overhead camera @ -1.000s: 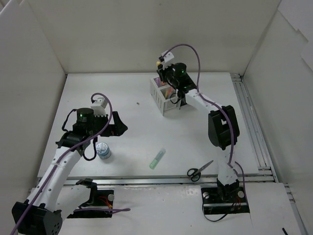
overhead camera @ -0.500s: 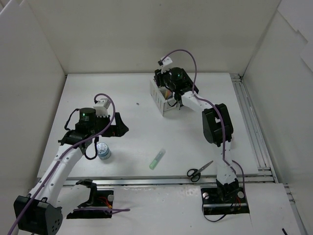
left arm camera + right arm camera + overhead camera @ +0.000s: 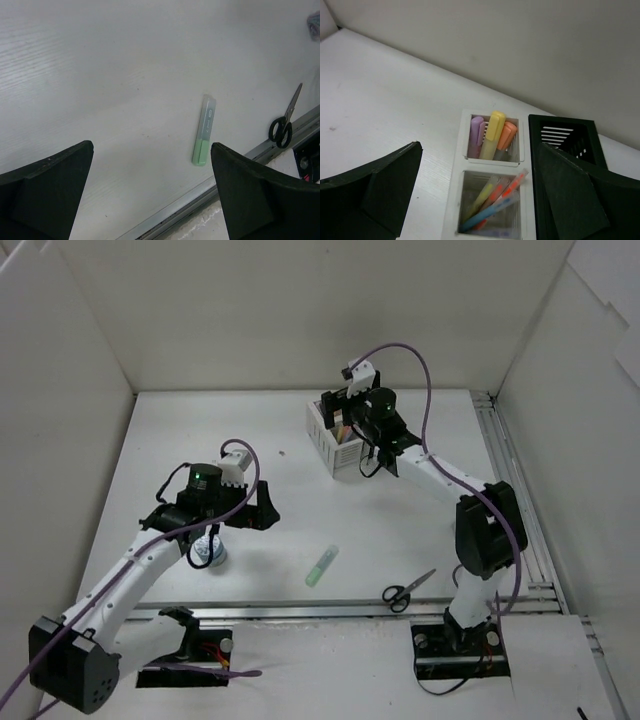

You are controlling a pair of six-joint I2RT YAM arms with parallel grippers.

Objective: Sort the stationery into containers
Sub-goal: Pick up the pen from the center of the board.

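From my seat, the left gripper [image 3: 151, 147] has its fingers spread wide with nothing between them. It hangs over the table [image 3: 200, 430] just beside the white jar with blue dots [image 3: 207, 554], which the arm partly covers in the top view. Through that wrist camera I see the green marker [image 3: 204, 131] lying flat ahead of the fingers and apart from them, its green end toward the metal rail [image 3: 210, 187] at the near edge. The black-handled scissors [image 3: 284, 122] lie farther right, blades together as far as I can tell, handles toward that rail. The right gripper [image 3: 479, 146] is likewise wide apart and holds nothing, poised above the joined holders at the back of the table. The white holder [image 3: 454, 195] has two compartments. The far one carries a purple marker [image 3: 476, 136], a yellow marker [image 3: 493, 131] and an orange marker [image 3: 506, 135] standing side by side. In the near one a blue marker [image 3: 480, 217] leans across the bottom, with an orange-red piece and a pale one above it (too jumbled for me to name those two surely). The black holder [image 3: 570, 137] sits against the white holder's right side, its slatted inner wall showing, and the right finger hides its near part from me.
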